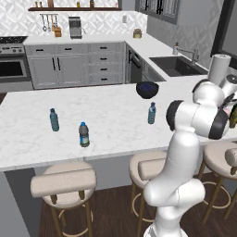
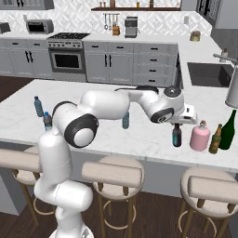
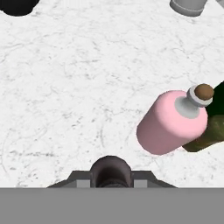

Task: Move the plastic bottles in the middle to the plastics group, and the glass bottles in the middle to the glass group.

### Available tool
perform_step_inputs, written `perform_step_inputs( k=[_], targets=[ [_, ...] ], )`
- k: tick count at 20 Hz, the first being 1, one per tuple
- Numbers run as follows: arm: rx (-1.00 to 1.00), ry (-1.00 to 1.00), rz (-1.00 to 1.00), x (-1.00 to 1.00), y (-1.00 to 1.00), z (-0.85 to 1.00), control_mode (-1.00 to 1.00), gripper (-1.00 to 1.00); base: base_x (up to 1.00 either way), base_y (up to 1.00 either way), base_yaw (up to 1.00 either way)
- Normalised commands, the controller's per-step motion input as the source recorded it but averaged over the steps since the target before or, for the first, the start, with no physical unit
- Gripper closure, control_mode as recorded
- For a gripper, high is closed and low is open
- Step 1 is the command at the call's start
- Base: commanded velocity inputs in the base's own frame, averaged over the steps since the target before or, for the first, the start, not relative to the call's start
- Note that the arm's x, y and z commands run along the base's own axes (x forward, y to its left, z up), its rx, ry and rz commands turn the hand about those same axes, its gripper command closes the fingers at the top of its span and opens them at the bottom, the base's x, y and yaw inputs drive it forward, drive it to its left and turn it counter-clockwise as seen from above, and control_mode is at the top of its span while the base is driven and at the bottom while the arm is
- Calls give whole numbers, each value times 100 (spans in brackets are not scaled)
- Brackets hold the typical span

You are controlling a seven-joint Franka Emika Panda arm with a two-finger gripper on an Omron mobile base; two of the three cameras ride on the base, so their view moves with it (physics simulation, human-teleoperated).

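Observation:
My gripper [image 2: 177, 124] is shut on the top of the slim dark bottle with a teal lower part [image 2: 176, 137], which stands upright at the counter's front right. From the hand, its dark cap [image 3: 110, 169] sits between my fingers. The squat pink bottle [image 2: 200, 136] [image 3: 173, 122] stands just to its right, touching or nearly touching an olive-green bottle [image 2: 215, 138] [image 3: 210, 131], with a taller dark green bottle [image 2: 228, 131] beside that. The pale-blue plastic bottle [image 1: 152, 113] [image 2: 125, 121] stands mid-counter, partly behind my arm. Two blue-capped bottles [image 1: 54, 119] [image 1: 84, 134] stand at the left.
A dark bowl [image 1: 147, 89] sits behind the middle bottle. A white paper-towel roll [image 2: 232, 93] stands at the right near the sink [image 1: 176, 65]. Round stools [image 2: 114, 174] line the counter's front edge [image 2: 139, 155].

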Motion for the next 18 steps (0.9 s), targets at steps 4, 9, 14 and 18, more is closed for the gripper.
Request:
perform_step_inputs(
  k=[4, 9, 14, 18],
  targets=[
    [-1, 0, -9, 12, -9, -27, -100, 100, 0, 0, 0],
    [0, 0, -5, 29, -19, -17, -100, 100, 0, 0, 0],
    [0, 0, -1, 26, -20, -21, -100, 100, 0, 0, 0],
    [0, 0, 0, 20, -16, -28, -100, 100, 0, 0, 0]
  ],
)
